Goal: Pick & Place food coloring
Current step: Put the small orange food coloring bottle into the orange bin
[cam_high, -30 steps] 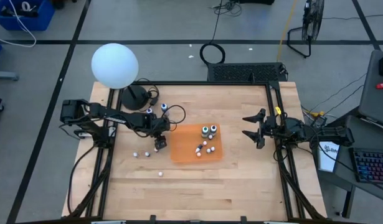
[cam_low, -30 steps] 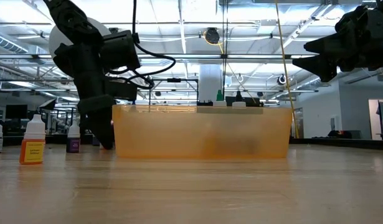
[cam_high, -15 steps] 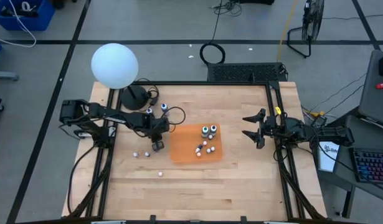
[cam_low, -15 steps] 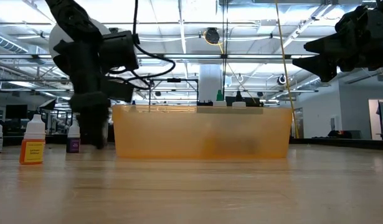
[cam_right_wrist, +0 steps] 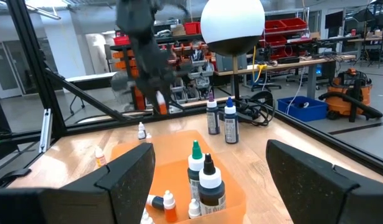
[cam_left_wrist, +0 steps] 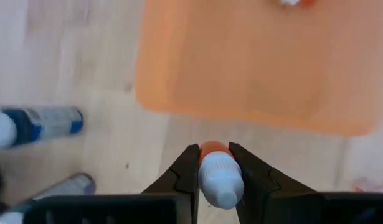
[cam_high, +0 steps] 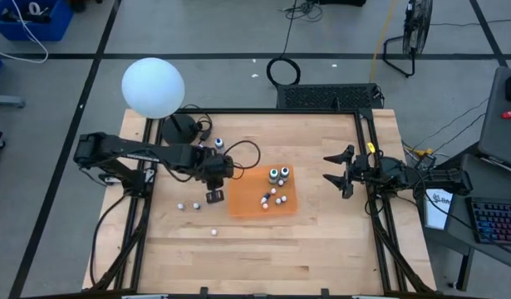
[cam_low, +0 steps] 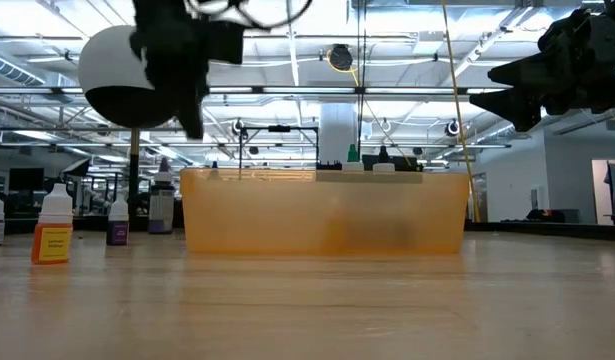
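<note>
Left gripper point(cam_left_wrist: 220, 163) is pinching one small food coloring bottle point(cam_left_wrist: 218, 174): white body with an orange end, clamped between the two dark fingers point(cam_left_wrist: 185, 171). In the left wrist view the bottle lies along the fingers, orange end pointing away from the camera, over bare desk point(cam_left_wrist: 79, 56) just short of the orange bin point(cam_left_wrist: 253, 68) edge.

High view: left gripper point(cam_high: 214, 196) is left of frame centre, just beside the bin's point(cam_high: 247, 199) left edge, off the wood. In the low view it hangs in the upper left of the frame, well above the desk surface.

Remaining food coloring:
- In the bin, a cluster near its right half: two taller dark bottles with green and black tips point(cam_high: 278, 174) at the upper part, several tiny white-topped ones point(cam_high: 272, 198) below them.
- Two tall bluish bottles point(cam_high: 217, 144) stand on the desk above and left of the bin, near the lamp base.
- Loose small ones point(cam_high: 187, 205) on bare wood in the left part of the frame, another point(cam_high: 213, 232) lower down.
- Low view shows an orange-label bottle point(cam_low: 54, 230) and a dark one point(cam_low: 117, 225) standing at the left edge of the frame, left of the bin's wall.

Right gripper point(cam_high: 336, 171) waits at the right side of the desk, spread wide, holding nothing, well apart from the bin. White globe point(cam_high: 153, 87) sits at the upper left corner of the desk.
</note>
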